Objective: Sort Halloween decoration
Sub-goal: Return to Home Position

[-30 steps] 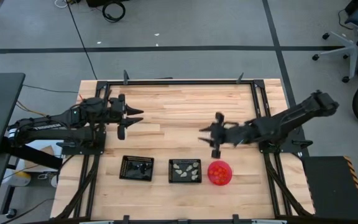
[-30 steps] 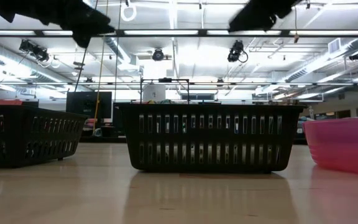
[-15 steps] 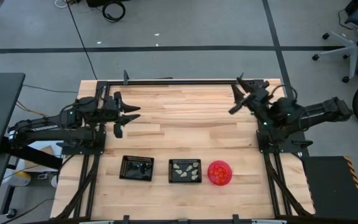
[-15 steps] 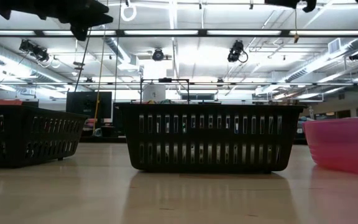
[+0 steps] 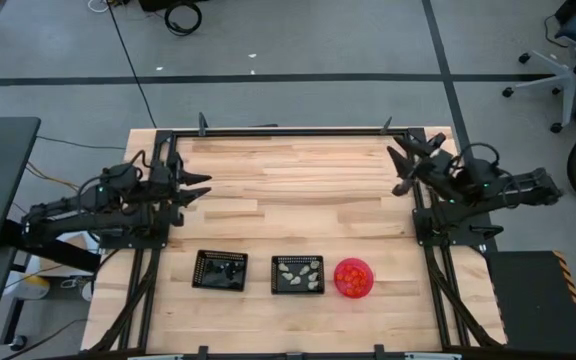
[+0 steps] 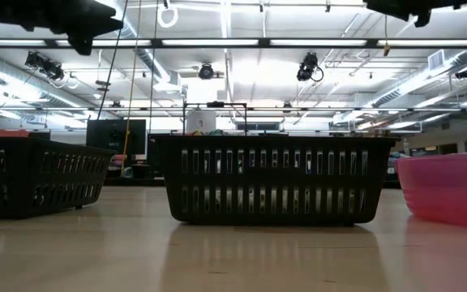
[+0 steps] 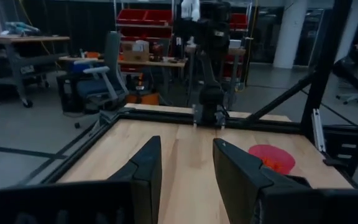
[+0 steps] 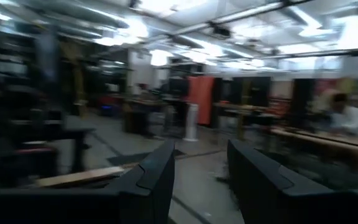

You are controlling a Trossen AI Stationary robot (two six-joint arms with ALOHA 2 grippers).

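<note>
The Halloween decoration lies sorted near the table's front edge. Black trinkets (image 5: 220, 270) sit in the left black mesh tray (image 5: 201, 283). Pale ones (image 5: 298, 272) sit in the middle tray (image 5: 277, 287). Orange ones (image 5: 354, 278) fill the round pink bowl (image 5: 368, 290). My left gripper (image 5: 196, 186) hovers open at the table's left edge, level, pointing across the table; its wrist view shows the open fingers (image 7: 185, 168) with nothing between them. My right gripper (image 5: 405, 166) hovers open at the far right corner and is also empty (image 8: 201, 174).
A black frame rail (image 5: 288, 131) runs round the wooden table. In the low view the two trays (image 6: 270, 178) (image 6: 31, 174) and the bowl (image 6: 448, 186) stand in a row, with both arms high above them. The wood between the arms is bare.
My right gripper has pulled back from over the table's middle, just behind the bowl, to the far right corner, rising and tipping up from a downward slant to about level. My left gripper has drawn back a little toward the table's left edge. Trays and bowl have stayed put.
</note>
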